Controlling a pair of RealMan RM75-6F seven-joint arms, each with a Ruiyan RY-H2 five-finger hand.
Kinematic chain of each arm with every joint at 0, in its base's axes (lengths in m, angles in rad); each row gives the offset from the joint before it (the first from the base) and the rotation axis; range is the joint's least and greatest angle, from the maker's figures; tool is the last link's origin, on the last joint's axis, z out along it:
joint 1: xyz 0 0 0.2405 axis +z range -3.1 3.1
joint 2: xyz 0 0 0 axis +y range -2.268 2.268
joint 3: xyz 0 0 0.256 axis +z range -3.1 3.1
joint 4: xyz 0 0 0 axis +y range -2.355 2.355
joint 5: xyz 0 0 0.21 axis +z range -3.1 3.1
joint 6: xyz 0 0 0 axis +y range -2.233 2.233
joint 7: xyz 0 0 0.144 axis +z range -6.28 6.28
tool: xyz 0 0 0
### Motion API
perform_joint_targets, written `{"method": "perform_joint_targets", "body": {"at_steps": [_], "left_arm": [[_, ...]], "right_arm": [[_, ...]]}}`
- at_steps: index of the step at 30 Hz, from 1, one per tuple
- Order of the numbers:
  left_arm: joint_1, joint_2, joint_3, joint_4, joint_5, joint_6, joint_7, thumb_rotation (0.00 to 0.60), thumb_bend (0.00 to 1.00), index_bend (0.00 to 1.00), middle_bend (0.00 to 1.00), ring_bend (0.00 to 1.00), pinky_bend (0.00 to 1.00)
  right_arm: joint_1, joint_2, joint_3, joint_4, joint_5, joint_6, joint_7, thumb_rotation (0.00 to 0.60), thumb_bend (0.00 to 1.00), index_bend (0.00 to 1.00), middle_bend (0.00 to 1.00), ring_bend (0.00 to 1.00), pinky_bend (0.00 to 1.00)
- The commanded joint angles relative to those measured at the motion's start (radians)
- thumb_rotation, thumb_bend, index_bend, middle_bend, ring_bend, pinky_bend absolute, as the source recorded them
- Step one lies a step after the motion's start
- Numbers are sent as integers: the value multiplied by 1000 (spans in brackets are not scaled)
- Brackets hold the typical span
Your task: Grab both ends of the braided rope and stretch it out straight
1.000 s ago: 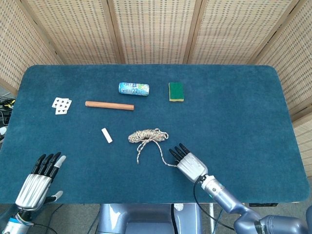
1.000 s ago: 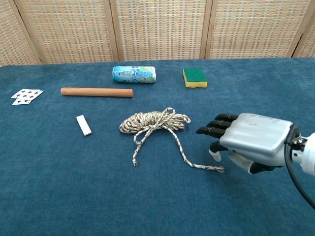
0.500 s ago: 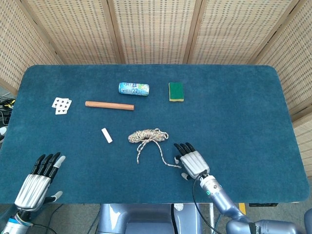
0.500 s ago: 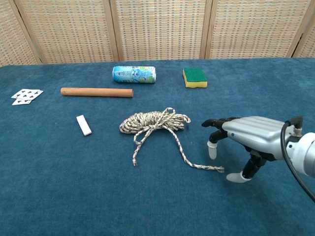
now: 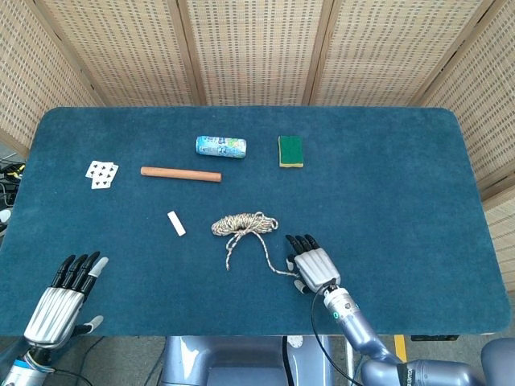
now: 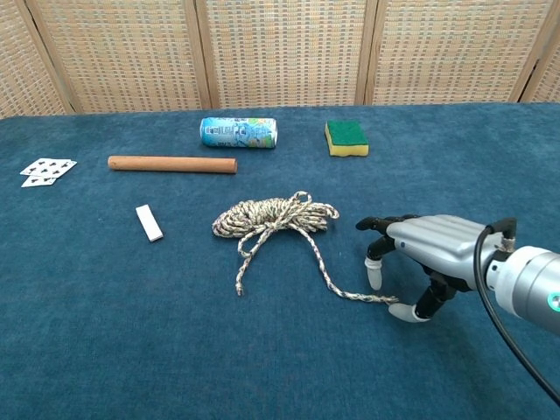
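Observation:
The braided rope [image 5: 244, 223] [image 6: 276, 214] lies in a loose coil at the table's middle. Two tails run toward the front. One tail ends at the left [image 6: 238, 289], the other at the right [image 6: 389, 300]. My right hand [image 5: 312, 264] [image 6: 429, 249] hovers palm-down over the right tail's end. One of its fingertips [image 6: 374, 278] stands just behind the rope, and the thumb tip reaches the table beside the rope's tip. Nothing is gripped between them. My left hand [image 5: 60, 301] hangs with its fingers extended at the front left corner, far from the rope, and shows only in the head view.
Behind the rope lie a drink can [image 5: 220, 146] [image 6: 238, 132], a green-and-yellow sponge [image 5: 290, 151] [image 6: 346, 137] and a wooden dowel [image 5: 180, 174] [image 6: 171, 164]. A small white block [image 5: 176, 223] [image 6: 149, 222] and playing cards [image 5: 101, 173] [image 6: 47, 171] lie to the left.
My right hand has tipped palm-down, come lower and shifted left, bringing its thumb up to the rope's right end. The rope and my left hand have not moved.

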Motion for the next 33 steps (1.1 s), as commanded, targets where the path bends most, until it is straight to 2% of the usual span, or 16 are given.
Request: {"method": "perform_joint_targets", "body": {"at_steps": [1, 24, 33], "left_arm": [[0, -1, 1, 0, -1, -2, 2, 600, 0, 0, 0, 0, 0], [-3, 3, -2, -2, -9, -4, -4, 600, 0, 0, 0, 0, 0], [-5, 1, -3, -2, -13, -8, 0, 600, 0, 0, 0, 0, 0]], "right_arm": [[5, -7, 0, 9, 7, -3, 2, 600, 361, 466, 0, 0, 0], [33, -57, 2, 52, 61, 4, -7, 600, 367, 488, 0, 0, 0], [43, -72, 0, 62, 63, 13, -13, 600, 448, 561, 0, 0, 0]]}}
